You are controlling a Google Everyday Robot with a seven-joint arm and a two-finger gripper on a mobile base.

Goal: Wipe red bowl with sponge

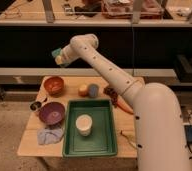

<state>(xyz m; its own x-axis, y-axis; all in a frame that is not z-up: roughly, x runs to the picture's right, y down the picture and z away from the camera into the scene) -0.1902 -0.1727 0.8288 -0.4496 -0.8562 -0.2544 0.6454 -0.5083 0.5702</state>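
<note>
The red bowl (pixel 54 85) sits at the table's back left corner, with something orange inside it. My gripper (pixel 59 56) hangs in the air above the bowl and a little behind it, well clear of it. It is shut on a green and yellow sponge (pixel 57 54). The white arm reaches over the table from the right.
A purple bowl (pixel 52 113) and a small metal cup (pixel 35 106) stand in front of the red bowl. A blue cloth (pixel 49 135) lies at the front left. A green tray (pixel 96 145) holds a white cup (pixel 83 125). Fruit (pixel 83 90) and a carrot (pixel 121 105) lie at the back right.
</note>
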